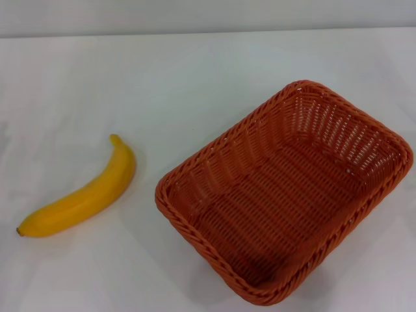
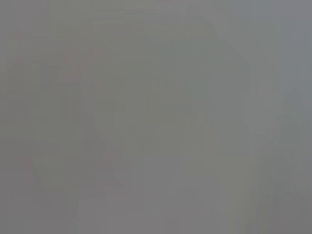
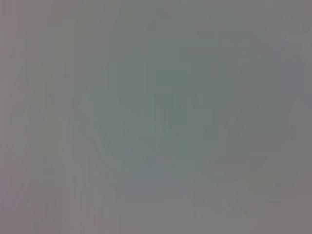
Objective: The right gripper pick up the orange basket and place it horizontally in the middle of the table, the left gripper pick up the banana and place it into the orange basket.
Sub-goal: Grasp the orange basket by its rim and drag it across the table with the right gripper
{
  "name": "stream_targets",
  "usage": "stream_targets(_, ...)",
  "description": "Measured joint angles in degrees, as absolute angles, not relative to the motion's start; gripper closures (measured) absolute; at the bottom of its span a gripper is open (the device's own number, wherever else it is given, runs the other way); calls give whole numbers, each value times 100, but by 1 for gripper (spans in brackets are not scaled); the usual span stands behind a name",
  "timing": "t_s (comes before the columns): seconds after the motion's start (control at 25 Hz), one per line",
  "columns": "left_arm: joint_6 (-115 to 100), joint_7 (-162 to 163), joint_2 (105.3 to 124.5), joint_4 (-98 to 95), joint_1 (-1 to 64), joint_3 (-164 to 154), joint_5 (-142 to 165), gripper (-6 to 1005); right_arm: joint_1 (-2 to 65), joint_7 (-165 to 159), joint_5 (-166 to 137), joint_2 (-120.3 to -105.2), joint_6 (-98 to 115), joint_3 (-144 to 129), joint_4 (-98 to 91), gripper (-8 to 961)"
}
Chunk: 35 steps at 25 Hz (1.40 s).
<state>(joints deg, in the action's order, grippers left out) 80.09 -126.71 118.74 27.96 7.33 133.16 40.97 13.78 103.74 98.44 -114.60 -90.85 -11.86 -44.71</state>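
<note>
Tabletop [image 1: 195, 71], plain white and unmarked, fills the head view and carries only two things, neither yet handled as far as can be judged. Largest is the orange basket [image 1: 286, 192], a rectangular woven piece with a braided rim and sloping open-weave walls; it sits upright and empty, turned on a diagonal so that one corner points toward the robot and its far corner reaches near the table's right edge. That skew appears to be the reason for the first step: the basket has to be gripped by its rim, squared up and shifted toward the middle before anything goes in it. The banana [image 1: 81, 198] lies flat to the left of the basket, well apart from it, its brown tip farthest from the basket and its stem end curving up nearest the basket's left rim. Bare white surface separates the two, and more lies open beyond the basket toward the far edge, so there looks to be room for a descent on either object; the tightest spot is the basket's near corner, which comes close to the lower limit of the head view. Neither the right gripper nor the left gripper appears in any view, both wrist views showing only a featureless grey field, so whether their fingers are spread or closed cannot be told, and both arms are presumably parked clear of the table.
</note>
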Motion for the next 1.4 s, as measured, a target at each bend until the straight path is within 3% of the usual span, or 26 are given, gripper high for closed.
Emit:
stream_targets(0.48,7971,-12643,11874,2917,741,13316,4126,212,1413,10360,9825,-11445,-8936,-1196,-4519,100)
stream_targets(0.72,7961,-12643,11874,2919,738,13315,4127,213,1432,9728,9644,-11289,-8612,-1734,-5380,99)
stream_targets(1.0,7961,-12620,11874,2918,687,13316,4120,213,1703,7740,8153,-10920,-8257,-2547,-7177,99)
stream_targets(1.28,7962,-12605,11874,2919,685,13315,4136,212,2625,5777,6324,-10272,-9170,-3513,-8098,110)
stream_targets(1.4,7963,-12604,11868,2918,721,13311,4152,212,3148,5304,5682,-10173,-9848,-3691,-8161,110)
